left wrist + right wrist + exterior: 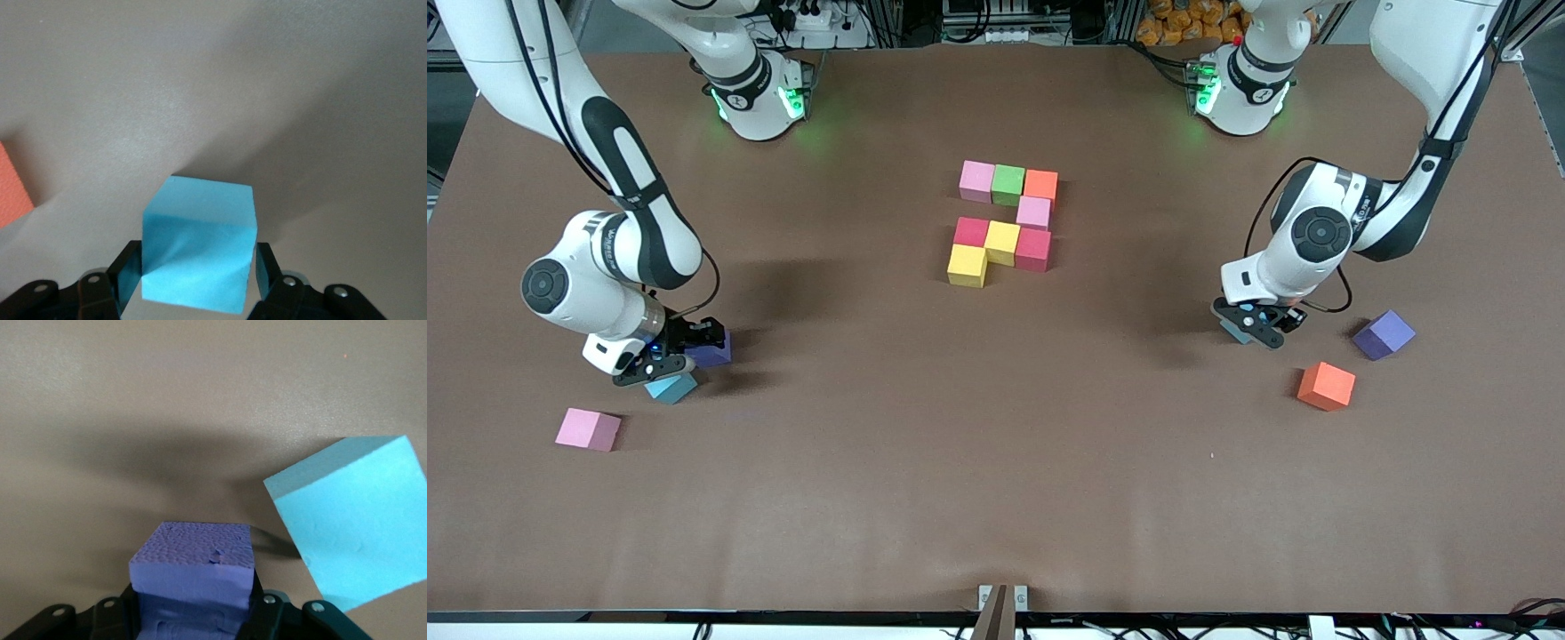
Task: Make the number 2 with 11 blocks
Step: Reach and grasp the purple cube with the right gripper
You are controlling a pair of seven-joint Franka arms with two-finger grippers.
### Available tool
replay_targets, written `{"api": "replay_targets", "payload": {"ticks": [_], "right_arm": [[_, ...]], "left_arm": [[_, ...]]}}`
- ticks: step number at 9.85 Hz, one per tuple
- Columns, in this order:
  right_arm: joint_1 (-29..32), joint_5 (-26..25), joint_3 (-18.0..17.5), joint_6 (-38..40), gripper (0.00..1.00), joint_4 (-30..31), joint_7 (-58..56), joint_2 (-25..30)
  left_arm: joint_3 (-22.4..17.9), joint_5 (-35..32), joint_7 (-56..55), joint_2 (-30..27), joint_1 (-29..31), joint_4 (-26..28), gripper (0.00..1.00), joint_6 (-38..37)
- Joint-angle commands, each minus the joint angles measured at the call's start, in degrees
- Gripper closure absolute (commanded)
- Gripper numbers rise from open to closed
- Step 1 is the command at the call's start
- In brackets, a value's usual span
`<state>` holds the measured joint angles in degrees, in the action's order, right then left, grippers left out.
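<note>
1. eight small matte foam cubes already make the upper part of the blocky number 2 (1003,222) in the middle of the bench (996,498). they lie in a row of three, one single, another row of three and one single, all touching, so each new cube has an edge to square against.
2. by my count only the bottom row of three is missing, on the side of the figure nearest the front camera.
3. the left claw (1258,327) is closed around a sky-blue foam cube (200,243), its fingers (268,270) on two opposite faces. it hangs low over the bench toward the left arm's end, well apart from the figure. a flat-faced grip like that should let the cube be set down square.
4. the right claw (665,360) is down at the right arm's end, also well apart from the figure. its fingers press both sides of a purple foam cube (193,570) that sits on the bench.
5. a second sky-blue foam cube (671,387) lies just beside it, turned at an angle, and could get nudged.
6. loose spares: a pink foam cube (588,429) near the right claw, and an orange foam cube (1326,386) and another purple foam cube (1384,334) near the left claw.
</note>
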<state>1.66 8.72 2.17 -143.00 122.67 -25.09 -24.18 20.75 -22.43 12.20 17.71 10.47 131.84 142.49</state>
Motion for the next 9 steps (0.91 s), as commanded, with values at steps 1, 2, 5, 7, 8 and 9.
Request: {"api": "replay_targets", "payload": {"ticks": [1,2,5,7,8,9], "right_arm": [[-1.0,1.5,-0.7,1.9,0.73,-0.4,-0.4,1.3],[-2.1,1.5,-1.2,2.1,0.73,-0.5,2.0,1.9],[-7.8,1.5,-1.3,2.0,0.73,-0.4,11.1,3.2],[-13.7,1.5,-1.3,2.2,0.73,-0.2,20.6,4.3],[-17.0,1.5,-1.2,2.1,0.73,-0.2,26.1,4.5],[-19.4,1.5,-1.3,1.7,0.73,-0.2,30.6,4.5]], "left_arm": [[-0.1,-1.6,-0.8,2.1,0.1,-0.7,0.23,1.8],[-0.1,-1.6,-0.8,2.4,0.1,-0.7,0.23,2.6],[-0.2,-1.6,-0.8,2.8,0.1,-1.1,0.37,3.1],[-0.2,-1.4,-0.8,3.2,0.0,-1.8,0.8,3.4],[-0.2,-1.1,-0.8,3.4,-0.2,-2.4,0.99,3.4],[-0.1,-0.4,-1.0,3.4,-0.5,-3.0,1.0,3.4]]}}
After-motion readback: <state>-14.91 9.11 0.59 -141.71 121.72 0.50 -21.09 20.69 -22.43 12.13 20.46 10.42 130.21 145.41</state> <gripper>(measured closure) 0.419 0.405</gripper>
